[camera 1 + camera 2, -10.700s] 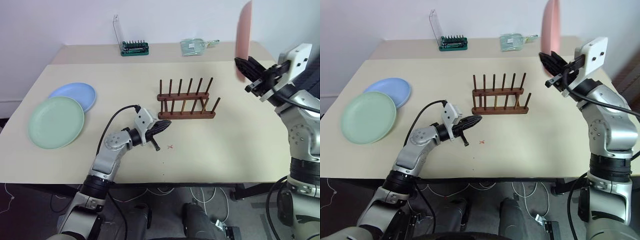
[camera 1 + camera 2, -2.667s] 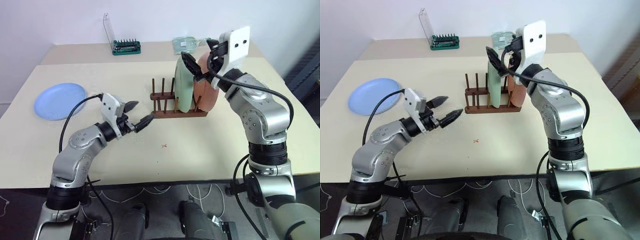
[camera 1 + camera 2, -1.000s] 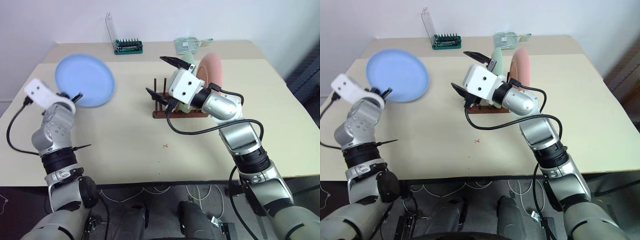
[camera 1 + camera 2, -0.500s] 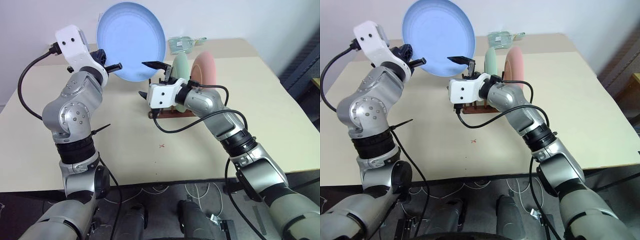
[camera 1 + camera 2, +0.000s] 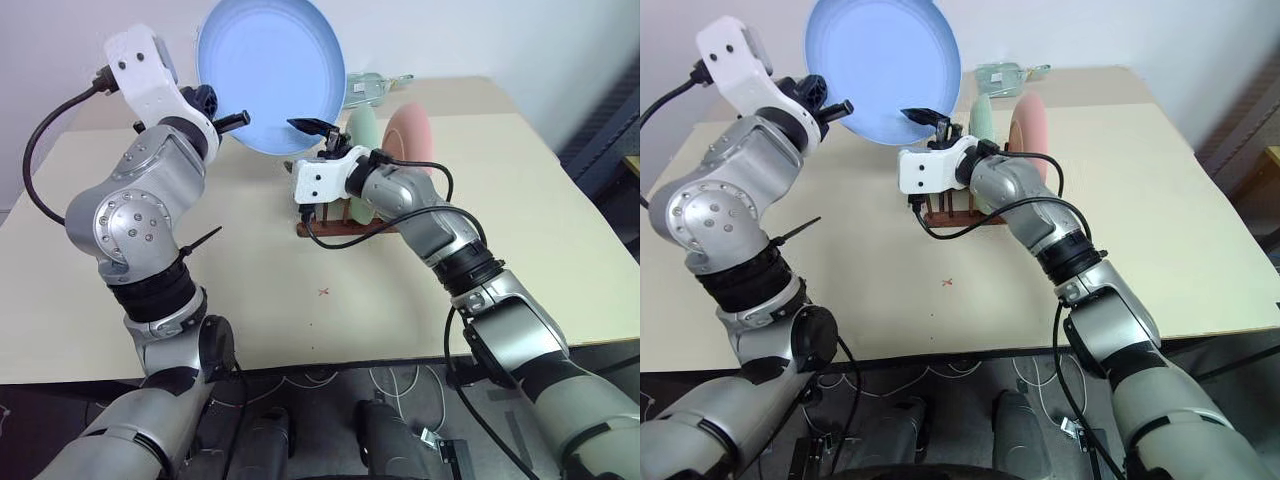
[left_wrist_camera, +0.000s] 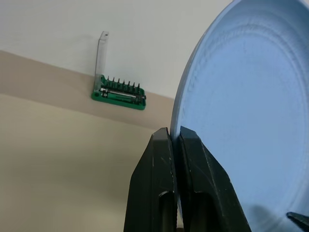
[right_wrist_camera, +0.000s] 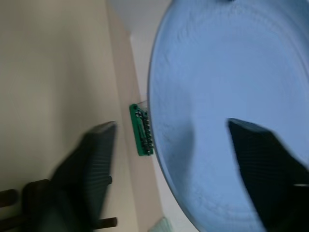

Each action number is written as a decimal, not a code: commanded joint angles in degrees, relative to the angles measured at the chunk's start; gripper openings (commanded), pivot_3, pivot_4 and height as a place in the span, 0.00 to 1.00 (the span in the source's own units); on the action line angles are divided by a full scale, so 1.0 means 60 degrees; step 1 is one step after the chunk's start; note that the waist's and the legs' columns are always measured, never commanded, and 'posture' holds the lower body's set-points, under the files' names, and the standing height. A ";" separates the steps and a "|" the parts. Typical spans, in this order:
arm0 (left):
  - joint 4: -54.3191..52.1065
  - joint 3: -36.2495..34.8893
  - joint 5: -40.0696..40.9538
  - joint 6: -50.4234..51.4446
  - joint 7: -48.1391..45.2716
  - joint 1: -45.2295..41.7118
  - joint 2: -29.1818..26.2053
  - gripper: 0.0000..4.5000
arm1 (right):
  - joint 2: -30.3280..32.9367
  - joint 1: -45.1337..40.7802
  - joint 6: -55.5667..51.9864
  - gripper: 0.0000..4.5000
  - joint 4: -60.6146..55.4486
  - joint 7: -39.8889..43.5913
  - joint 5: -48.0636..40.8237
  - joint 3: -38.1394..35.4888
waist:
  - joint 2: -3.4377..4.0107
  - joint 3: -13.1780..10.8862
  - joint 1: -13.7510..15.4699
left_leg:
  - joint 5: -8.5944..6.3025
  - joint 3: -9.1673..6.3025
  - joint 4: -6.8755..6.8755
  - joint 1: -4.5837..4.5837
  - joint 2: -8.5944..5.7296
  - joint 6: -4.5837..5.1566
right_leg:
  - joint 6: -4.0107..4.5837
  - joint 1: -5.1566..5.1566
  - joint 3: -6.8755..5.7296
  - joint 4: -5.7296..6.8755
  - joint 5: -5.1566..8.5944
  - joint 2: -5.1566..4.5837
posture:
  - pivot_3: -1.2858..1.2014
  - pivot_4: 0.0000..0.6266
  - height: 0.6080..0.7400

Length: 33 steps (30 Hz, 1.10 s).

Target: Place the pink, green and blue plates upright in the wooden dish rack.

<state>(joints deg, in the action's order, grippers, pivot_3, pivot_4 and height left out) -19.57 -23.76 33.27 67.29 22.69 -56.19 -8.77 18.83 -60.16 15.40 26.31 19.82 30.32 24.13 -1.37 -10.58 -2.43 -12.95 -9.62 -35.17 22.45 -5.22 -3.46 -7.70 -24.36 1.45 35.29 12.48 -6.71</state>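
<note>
left claw (image 5: pixel 232 118) raised above the beige worktop (image 5: pixel 560 250), clamped shut on the rim of the blue plate (image 5: pixel 270 70); in the left wrist view, both black fingers (image 6: pixel 159 179) pinched tight on that rim with the plate's edge between them. blue plate held up in the air, nearly upright, hollow face toward the camera, above and just left of the wooden dish rack (image 5: pixel 335 222). green tool holder (image 6: pixel 119 93) with its clear panel far back on the worktop, beside the wall.

right claw (image 5: pixel 312 150) up at the plate's lower right edge, spread wide with one finger (image 5: pixel 312 126) over the plate's front face near the rim and the other lower, below the plate; in the right wrist view, one finger (image 7: pixel 94 159) off to one side of the rim and the other (image 7: pixel 263 169) over the blue face, gap visible, not clamped; touching or not, cannot tell.

behind the right claw, green plate (image 5: pixel 362 128) standing upright in the wooden dish rack, pink plate (image 5: pixel 412 140) upright just to its right in the same rack, the two close together but apart. clear packet (image 5: pixel 372 85) lying at the far edge of the worktop behind the rack.
</note>
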 commanded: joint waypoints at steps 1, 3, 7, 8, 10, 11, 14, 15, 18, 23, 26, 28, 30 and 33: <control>-0.0513 -0.0086 0.0060 0.0022 -0.0015 -0.0357 0.0026 0.00 | -0.0095 -0.0399 0.0027 0.28 -0.0061 -0.0227 0.0068 -0.0216 | 0.0000 0.0000 -0.0001 | 0.0000 -0.0001 0.0000 0.0000 0.0000 0.0000 | 0.0000 0.0000 0.0000 0.0000 0.0000 0.0000 | 0.52 0.24 1.00; -0.0555 -0.0096 0.0066 0.0040 -0.0019 -0.0321 0.0089 0.00 | -0.0110 -0.0415 0.0031 0.05 -0.0086 -0.0258 0.0122 -0.0201 | -0.0003 -0.0001 0.0000 | 0.0000 0.0000 0.0000 0.0000 0.0000 -0.0001 | 0.0000 0.0000 0.0000 0.0000 0.0000 0.0000 | 0.52 0.24 1.00; -0.0587 -0.0244 0.0084 -0.0144 -0.0056 -0.0294 0.0212 0.00 | -0.0151 -0.0372 0.0038 0.02 -0.0207 -0.0281 0.0225 -0.0206 | 0.0001 -0.0003 -0.0007 | 0.0001 -0.0001 0.0001 -0.0001 0.0000 -0.0002 | 0.0000 0.0000 0.0002 0.0000 0.0000 0.0002 | 0.52 0.24 1.00; -0.0585 -0.0334 0.0096 -0.0328 -0.0065 -0.0300 0.0269 0.00 | -0.0148 -0.0354 0.0042 0.02 -0.0243 -0.0302 0.0268 -0.0200 | 0.0001 -0.0003 -0.0007 | 0.0001 0.0000 0.0001 -0.0001 0.0000 -0.0002 | 0.0000 0.0000 0.0002 0.0000 0.0000 0.0002 | 0.52 0.24 1.00; -0.0576 -0.0708 0.0237 -0.0997 -0.0056 -0.0389 0.0524 0.22 | -0.0141 -0.0300 0.0072 0.00 -0.0331 -0.0278 0.0322 -0.0187 | 0.0001 -0.0003 0.0001 | 0.0001 0.0001 0.0001 0.0000 0.0000 -0.0003 | 0.0000 0.0000 0.0002 -0.0003 0.0000 0.0002 | 0.52 0.24 1.00; -0.0535 -0.0916 0.0268 -0.1386 -0.0004 -0.0464 0.0618 0.31 | -0.0141 -0.0264 0.0081 0.00 -0.0386 -0.0258 0.0326 -0.0188 | 0.0001 -0.0003 0.0001 | 0.0001 0.0001 0.0000 0.0000 0.0000 -0.0003 | 0.0000 0.0000 0.0002 -0.0003 0.0000 0.0001 | 0.52 0.24 1.00; -0.0276 -0.1288 -0.0021 -0.2349 0.0235 -0.0608 0.0468 0.66 | -0.0146 -0.0182 0.0155 0.00 -0.0507 -0.0206 0.0289 -0.0177 | 0.0001 -0.0004 -0.0018 | 0.0002 0.0001 0.0001 0.0000 0.0002 -0.0004 | 0.0001 -0.0001 0.0002 -0.0003 -0.0001 0.0003 | 0.52 0.24 1.00; -0.0124 -0.1479 -0.0050 -0.2621 0.0350 -0.0665 0.0395 0.78 | -0.0147 -0.0161 0.0183 0.00 -0.0528 -0.0195 0.0276 -0.0169 | 0.0001 -0.0004 -0.0018 | 0.0002 0.0002 0.0002 0.0000 0.0003 -0.0004 | 0.0002 -0.0002 0.0002 -0.0003 -0.0001 0.0003 | 0.52 0.24 1.00; 0.0158 -0.1685 -0.0049 -0.3104 0.0382 -0.0710 0.0118 0.99 | -0.0148 -0.0121 0.0256 0.00 -0.0573 -0.0175 0.0250 -0.0154 | 0.0000 -0.0003 0.0001 | 0.0002 0.0003 0.0001 0.0000 0.0002 -0.0005 | 0.0002 -0.0002 0.0003 -0.0005 -0.0001 0.0003 | 0.52 0.24 1.00; 0.1228 -0.1932 -0.0902 -0.4419 -0.0461 -0.0232 -0.1885 0.99 | -0.0161 0.0025 0.0739 0.00 -0.0821 0.0014 -0.0067 -0.0193 | -0.0002 -0.0005 -0.0053 | 0.0003 0.0004 0.0002 0.0000 0.0002 -0.0005 | 0.0002 -0.0003 0.0003 -0.0004 -0.0001 0.0003 | 0.52 0.24 1.00; 0.2090 -0.2038 -0.1513 -0.5077 -0.1212 0.1008 -0.3023 0.99 | -0.0236 0.0195 0.0888 0.00 -0.1095 0.0315 -0.0599 -0.0344 | 0.0008 0.0000 -0.0084 | 0.0003 0.0008 0.0014 -0.0007 0.0005 -0.0005 | 0.0003 -0.0012 0.0004 0.0006 -0.0001 0.0004 | 0.52 0.24 1.00; 0.2469 -0.2170 -0.1536 -0.5400 -0.1637 0.1642 -0.3338 0.99 | -0.0271 0.0333 0.0887 0.00 -0.1269 0.0554 -0.0941 -0.0424 | 0.0007 0.0001 -0.0076 | 0.0003 0.0007 0.0009 -0.0008 0.0005 -0.0005 | 0.0003 -0.0011 0.0004 0.0009 -0.0002 0.0004 | 0.52 0.24 1.00; 0.2654 -0.2005 -0.1594 -0.5594 -0.2161 0.2273 -0.3525 0.99 | -0.0410 0.0512 0.0718 0.00 -0.1445 0.0828 -0.1494 -0.0574 | 0.0001 0.0001 -0.0038 | 0.0003 0.0002 0.0006 -0.0005 0.0004 -0.0005 | 0.0004 -0.0010 0.0003 0.0010 -0.0002 0.0004 | 0.52 0.24 1.00; 0.2644 -0.1078 -0.1978 -0.5803 -0.3343 0.3813 -0.3712 0.99 | -0.0860 0.0874 -0.0154 0.00 -0.2197 0.1332 -0.2842 -0.1071 | -0.0008 0.0000 0.0008 | 0.0003 -0.0004 0.0000 0.0005 0.0002 -0.0005 | 0.0006 -0.0009 0.0003 0.0006 -0.0003 0.0003 | 0.52 0.24 1.00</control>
<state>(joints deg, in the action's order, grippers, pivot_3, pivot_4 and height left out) -1.74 -34.19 22.77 34.74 7.85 -36.72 -29.48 15.22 -55.06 17.52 18.77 26.39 19.86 21.79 -1.41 -10.58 -2.39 -12.94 -9.66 -35.18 22.51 -5.23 -3.49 -7.66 -24.41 1.47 35.33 12.46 -6.70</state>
